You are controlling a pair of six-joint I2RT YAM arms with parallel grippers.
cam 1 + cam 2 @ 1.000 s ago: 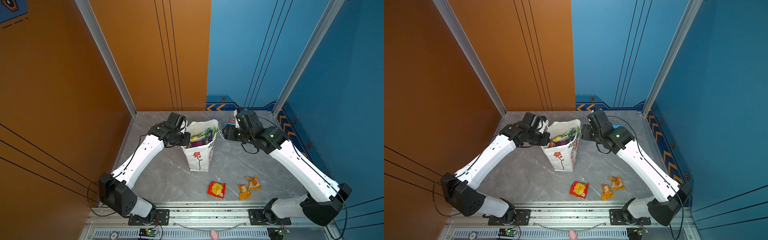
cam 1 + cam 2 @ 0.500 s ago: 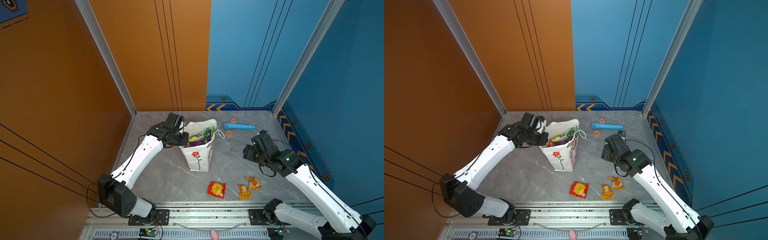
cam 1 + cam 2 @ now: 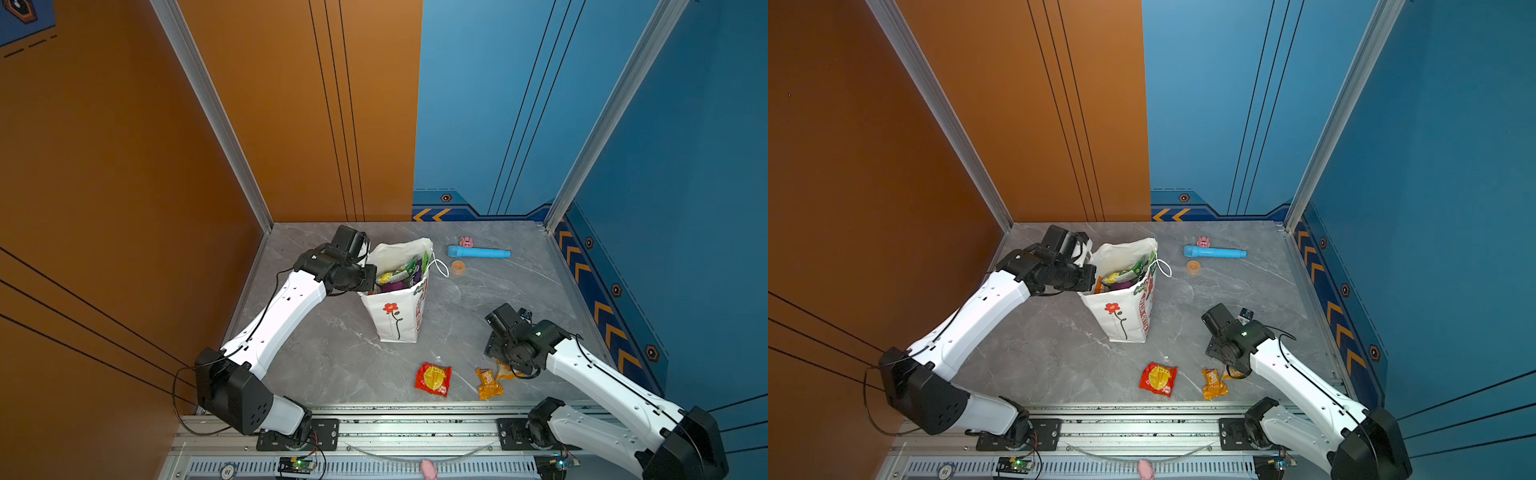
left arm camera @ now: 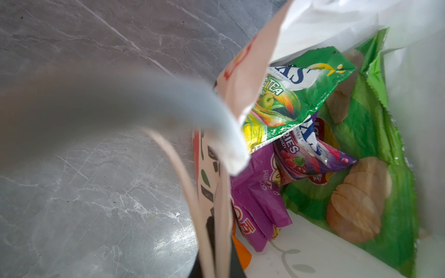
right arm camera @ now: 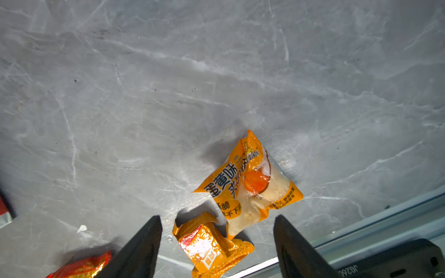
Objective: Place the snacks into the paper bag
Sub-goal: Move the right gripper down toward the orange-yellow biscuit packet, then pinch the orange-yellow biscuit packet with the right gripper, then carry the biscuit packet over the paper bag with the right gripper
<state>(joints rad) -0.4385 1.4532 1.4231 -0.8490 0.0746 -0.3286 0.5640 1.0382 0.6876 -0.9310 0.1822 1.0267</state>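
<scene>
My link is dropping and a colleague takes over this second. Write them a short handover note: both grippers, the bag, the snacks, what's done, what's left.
Left gripper: shut on the rim of the paper bag, which stands upright and open.
Right gripper: open, empty, above a flat orange packet and a crumpled orange packet.
Done: green and purple packets lie in the bag.
Left: both orange packets and the red packet, on the table near its front edge.
Ignore the blue tube and pink toy.

The green candy bag (image 4: 296,96) reads "TEA"; the purple packet (image 4: 257,199) reads "coland".
</scene>
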